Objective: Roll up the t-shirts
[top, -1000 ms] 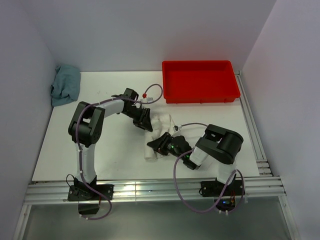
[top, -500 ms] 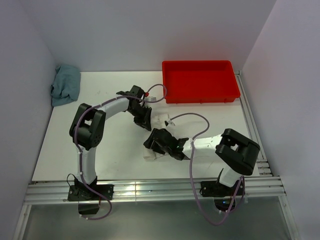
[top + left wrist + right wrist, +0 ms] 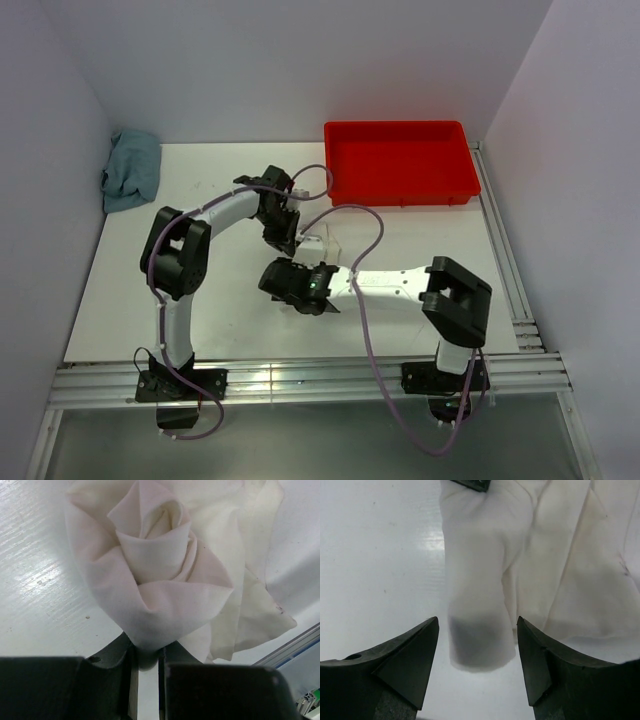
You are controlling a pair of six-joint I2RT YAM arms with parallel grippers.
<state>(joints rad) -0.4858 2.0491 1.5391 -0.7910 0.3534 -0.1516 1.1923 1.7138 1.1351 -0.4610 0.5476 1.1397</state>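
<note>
The left gripper [image 3: 146, 661] has its jaws drawn narrow, pinching a fold of the t-shirt [image 3: 160, 565] between them. The cloth bulges out just above the fingers [image 3: 127, 667] and fills the slim gap. In the overhead view this gripper [image 3: 285, 232] sits in front of the red tray [image 3: 398, 160], off its near left corner.

The right gripper [image 3: 477, 625] stands with its jaws wide apart. One rounded end of the shirt [image 3: 475, 580] lies between the two fingertips [image 3: 420, 655], with white table [image 3: 380, 555] showing on either side (no contact with either finger that I can make out). From above, that gripper [image 3: 290, 285] is nearer the arm bases than the left one, and farther from the tray.

The shirt [image 3: 322, 243] lies on the table [image 3: 230, 310] between the two grippers, a little nearer than the tray's left end. It is plain cream-white, thin and creased. The left wrist view shows it wound into loose layers like a rosette, with a flat flap trailing off to the right. A blue-green cloth [image 3: 132, 168] sits bunched well to the left of the tray.
</note>
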